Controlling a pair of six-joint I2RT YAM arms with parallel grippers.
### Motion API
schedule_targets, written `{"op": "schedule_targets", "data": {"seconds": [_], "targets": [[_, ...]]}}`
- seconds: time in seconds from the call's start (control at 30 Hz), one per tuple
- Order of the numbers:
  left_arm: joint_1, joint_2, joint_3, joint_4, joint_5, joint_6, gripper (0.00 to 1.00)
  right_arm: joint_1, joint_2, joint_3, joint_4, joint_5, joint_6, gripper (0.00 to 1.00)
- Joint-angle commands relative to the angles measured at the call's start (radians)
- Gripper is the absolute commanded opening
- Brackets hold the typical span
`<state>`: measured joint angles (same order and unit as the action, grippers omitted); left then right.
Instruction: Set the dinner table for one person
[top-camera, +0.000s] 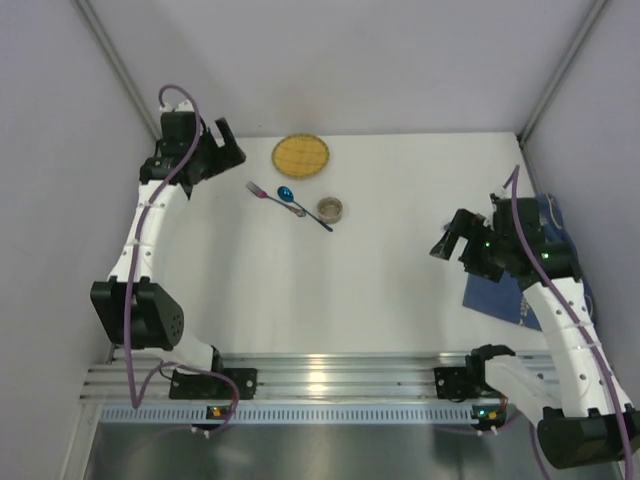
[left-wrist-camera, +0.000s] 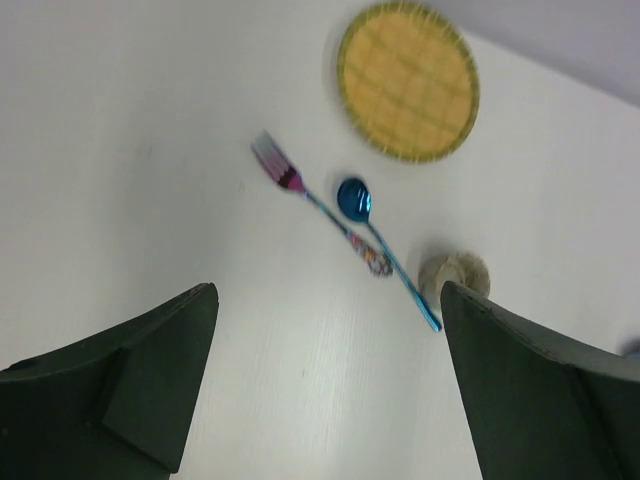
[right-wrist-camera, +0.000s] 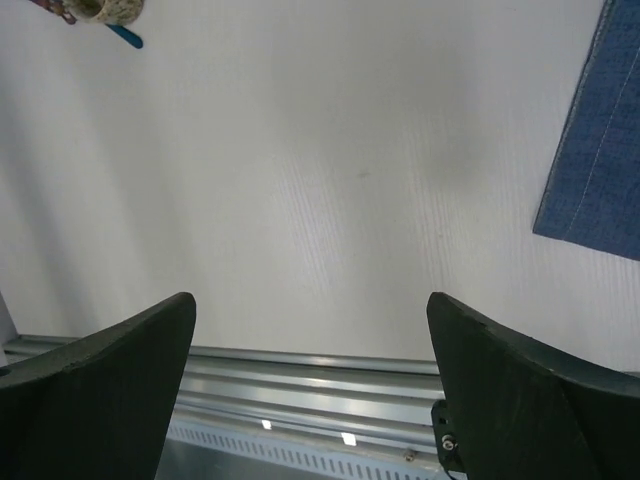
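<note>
The counter (top-camera: 330, 290) is what I'm dressing, and it's nothing I can lift: a stiff, matte white slab fixed under both arms and filling the floor of the cell. It looks smooth, so I'd expect flat things to slide on it rather than catch.

What I can take hold of is what lies on it. At the far side sits a yellow plate (top-camera: 300, 155). Just nearer lie a fork (top-camera: 264, 191) and a blue spoon (top-camera: 300, 206), close together, with their handles running toward a small cup (top-camera: 330, 208). A dark blue placemat (top-camera: 500, 298) lies at the right edge, partly under the right arm. It is soft cloth, so I judge it is best pinched at a free corner.

The left gripper (top-camera: 228, 145) hangs over the counter's far left with its jaws wide apart and empty, the plate and cutlery near on its right. The right gripper (top-camera: 452, 238) is also spread wide and holds nothing. It hangs above bare counter just left of the placemat.
</note>
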<state>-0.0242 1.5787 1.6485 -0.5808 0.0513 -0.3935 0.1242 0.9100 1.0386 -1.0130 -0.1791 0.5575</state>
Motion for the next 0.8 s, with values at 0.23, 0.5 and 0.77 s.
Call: {"op": "schedule_targets", "data": {"seconds": [0.23, 0.5, 0.77], "targets": [[-0.028, -0.250, -0.315, -0.022, 0.035, -0.174, 0.99, 0.029, 0.288, 0.305, -0.065, 0.025, -0.188, 1.00], [-0.065, -0.326, -0.461, 0.010, 0.139, -0.213, 0.98, -0.020, 0.426, 0.290, -0.038, 0.234, -0.130, 1.00], [-0.157, -0.417, -0.576, 0.025, 0.151, -0.199, 0.96, -0.248, 0.585, 0.135, 0.092, 0.238, -0.111, 1.00]]}}
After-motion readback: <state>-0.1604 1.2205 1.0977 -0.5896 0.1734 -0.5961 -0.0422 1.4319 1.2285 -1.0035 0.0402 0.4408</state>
